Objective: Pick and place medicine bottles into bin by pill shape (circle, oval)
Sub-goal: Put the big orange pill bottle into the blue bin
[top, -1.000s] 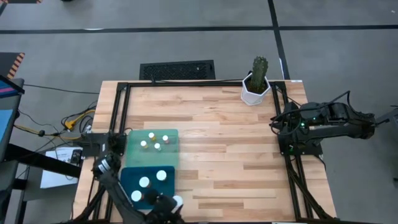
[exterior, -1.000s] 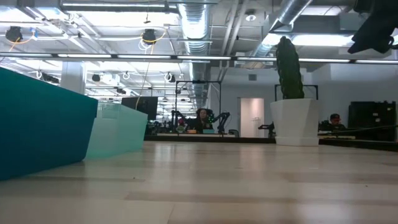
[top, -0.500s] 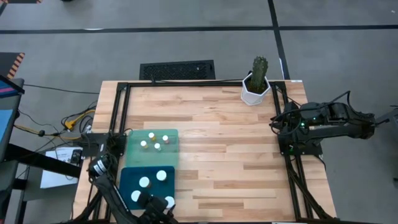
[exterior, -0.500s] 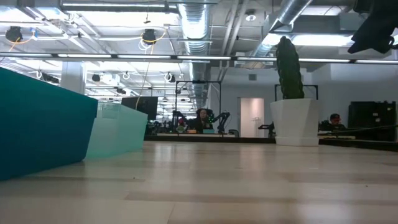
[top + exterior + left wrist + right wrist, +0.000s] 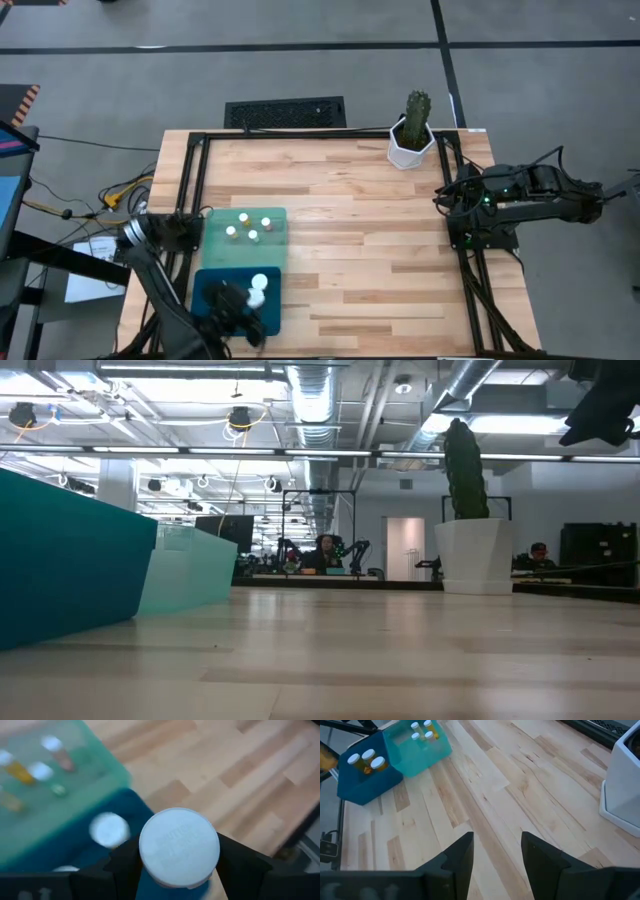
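My left gripper (image 5: 250, 303) hangs over the dark blue bin (image 5: 212, 290), shut on a medicine bottle whose white cap (image 5: 179, 847) faces the wrist camera and hides its body. Other white-capped bottles (image 5: 368, 756) stand in the blue bin. Several smaller bottles (image 5: 248, 226) stand in the light green bin (image 5: 272, 250) just beyond it. My right gripper (image 5: 496, 851) waits at the table's right edge, open, with bare wood between its fingers. My left gripper pinches the bottle between its two fingers (image 5: 125, 865), one on either side, at or just under the cap's rim (image 5: 145, 862). The fingers slant down from the near left. The bottle is lifted clear above the blue bin, cap toward the wrist.
A white pot with a green cactus (image 5: 412, 135) stands at the far right corner. A black frame (image 5: 190, 180) runs along the table's edges. Bare wood (image 5: 370, 250) lies between the bins and my right arm (image 5: 520, 195).
My left gripper has carried the bottle from beside the blue bin's near right corner toward the left and far edge, ending over the bin. Its arm has swung out toward the table's left edge. The bottle stays lifted in the hold.
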